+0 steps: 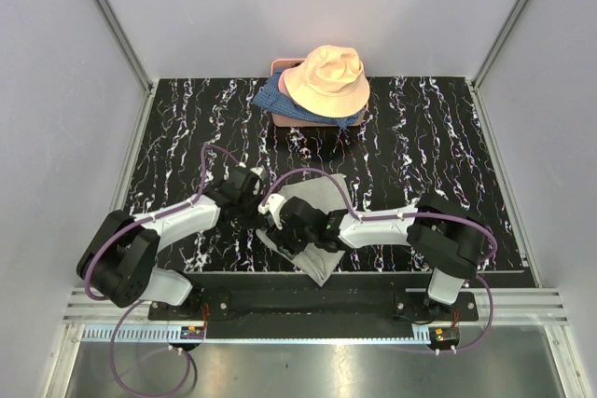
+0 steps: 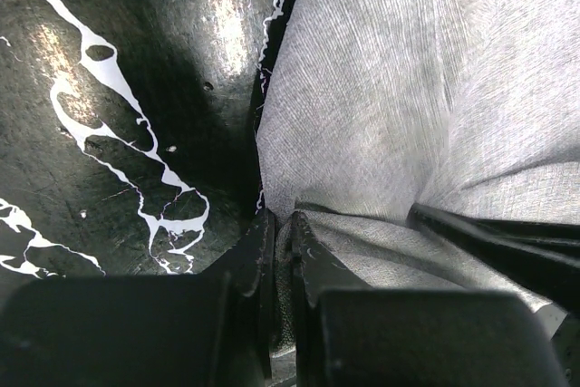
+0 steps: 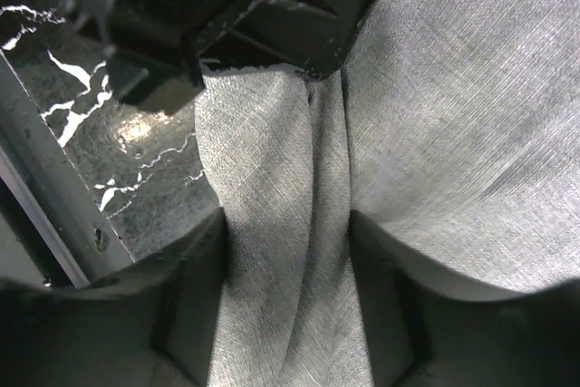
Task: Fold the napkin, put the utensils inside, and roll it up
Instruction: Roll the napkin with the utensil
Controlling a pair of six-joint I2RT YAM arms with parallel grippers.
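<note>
The napkin (image 1: pixel 319 260) was observed lying on the black marbled table (image 1: pixel 429 137), close to its near edge and roughly midway between the two arm bases. Its surface was rumpled and partly covered by both wrists.

The left gripper (image 2: pixel 283 233) was seen lowered at the napkin's left edge. Its jaws were closed almost fully together, with a thin pinch of the grey cloth caught between them. A ridge of cloth was drawn up from that pinch.

The right gripper (image 3: pixel 285 222) was found just beside the left one, over the same part of the napkin. Its jaws stood partly apart, astride a raised fold of the cloth. The fold filled the gap from one finger (image 3: pixel 195 305) to the other. Whether the fold was actually pressed or merely straddled could not be told. In the right wrist view the fold was seen to run up to the point where the left gripper held the cloth.

At the far side of the table a peach hat (image 1: pixel 328 76) was noted, resting on blue patterned fabric (image 1: pixel 275 100), well apart from the napkin.
</note>
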